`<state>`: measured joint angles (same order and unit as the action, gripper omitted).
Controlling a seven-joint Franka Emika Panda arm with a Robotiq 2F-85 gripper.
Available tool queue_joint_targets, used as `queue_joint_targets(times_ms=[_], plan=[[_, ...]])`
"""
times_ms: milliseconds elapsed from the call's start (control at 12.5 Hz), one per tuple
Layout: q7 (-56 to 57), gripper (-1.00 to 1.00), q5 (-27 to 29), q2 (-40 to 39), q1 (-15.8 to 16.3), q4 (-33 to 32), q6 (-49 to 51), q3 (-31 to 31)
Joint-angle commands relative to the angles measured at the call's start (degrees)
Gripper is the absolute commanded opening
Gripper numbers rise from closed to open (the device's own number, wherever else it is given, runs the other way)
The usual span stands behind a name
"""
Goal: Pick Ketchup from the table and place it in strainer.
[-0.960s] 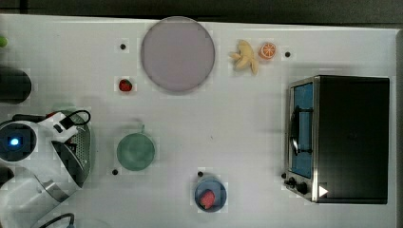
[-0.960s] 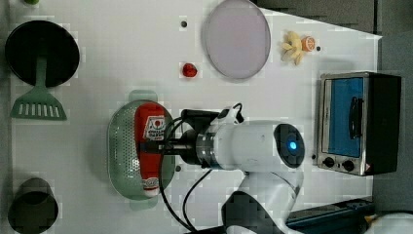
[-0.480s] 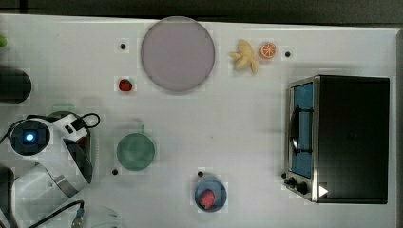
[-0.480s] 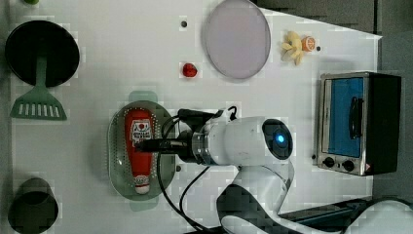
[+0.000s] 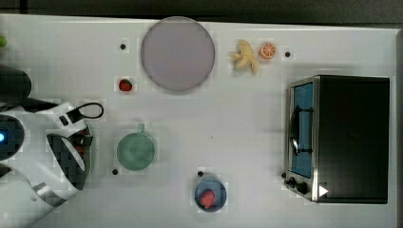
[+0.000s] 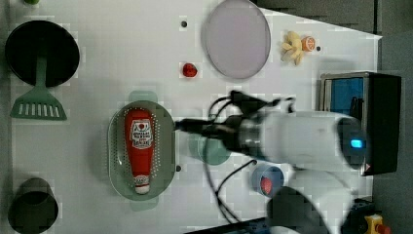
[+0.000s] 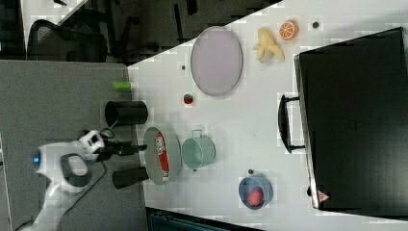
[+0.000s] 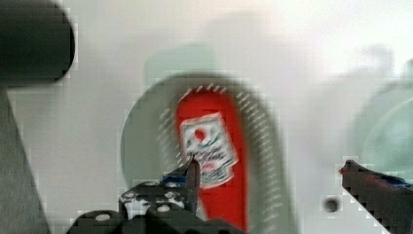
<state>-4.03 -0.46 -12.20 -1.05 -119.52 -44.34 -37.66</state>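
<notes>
The Ketchup, a red bottle with a white label, lies lengthwise inside the pale green oval strainer. In the left view my gripper is at the strainer's right rim, apart from the bottle. The wrist view looks down on the Ketchup in the strainer, with the gripper open and its fingertips spread wide around nothing. In the right view the Ketchup rests in the strainer, and the gripper is to their left. My arm covers the strainer in the top view.
A green cup stands just beside the strainer. A strawberry, a purple plate, a blue dish with fruit and a toaster oven share the table. A black pan, a green spatula and a black cup sit at the left view's left.
The gripper has opened and let go of the Ketchup, which now lies in the strainer. The arm has drawn back off the bottle toward the left view's right.
</notes>
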Motion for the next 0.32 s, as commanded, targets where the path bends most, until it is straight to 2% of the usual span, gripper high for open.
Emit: queue_joint_targets(times_ms=[80,320], plan=[[-3.1,1.0,0.5,6.1,-6.4,4.6,7.3,1.7],[-2.4,1.0,1.4,9.6,-11.2,10.6,18.3,7.0]])
